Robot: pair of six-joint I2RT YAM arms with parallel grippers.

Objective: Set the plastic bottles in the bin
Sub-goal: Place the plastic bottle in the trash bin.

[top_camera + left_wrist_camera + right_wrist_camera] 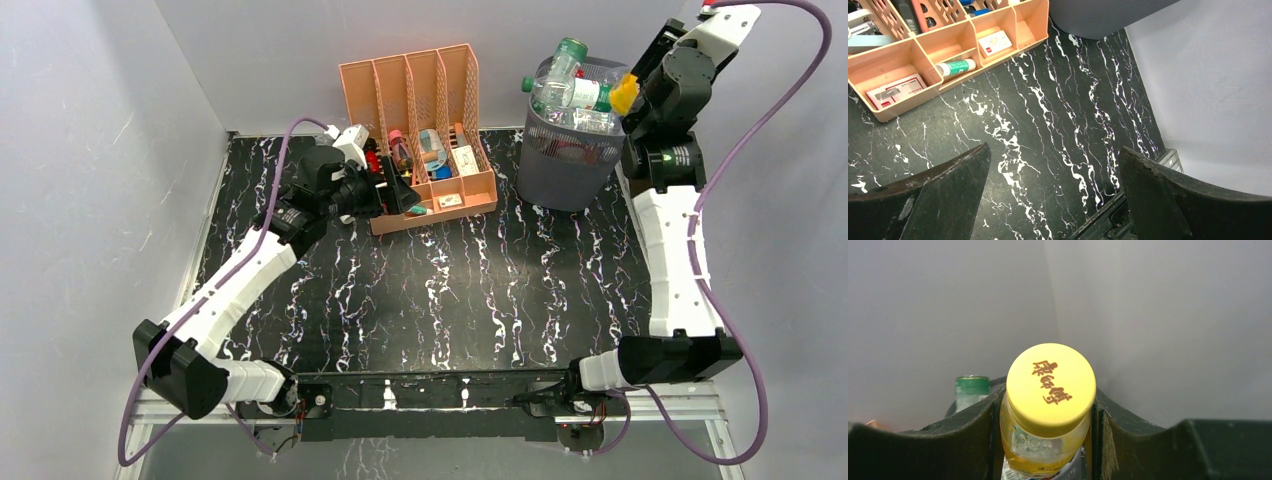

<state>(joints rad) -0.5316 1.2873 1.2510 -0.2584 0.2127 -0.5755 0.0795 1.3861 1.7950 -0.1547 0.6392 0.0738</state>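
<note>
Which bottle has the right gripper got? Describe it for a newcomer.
Find the dark mesh bin at the far right of the table, heaped with bottles. At the heap's right edge the right gripper is shut on one bottle. Only it has a yellow cap; nearby caps are green.

The tabletop (450, 300) is black marble streaked with white veins. The file organizer (420, 75) is peach-orange, its dividers punched with a pattern of small holes, and the tube (955, 67) in it is green and white. The mesh bin (560, 175) is dark grey. The yellow-capped bottle (1050, 385) has brown characters printed on its cap and amber-yellow liquid below. Another bottle cap (972, 385) is green. Purple cables (827, 45) trail the 2 white-and-black arms (670, 250).
</note>
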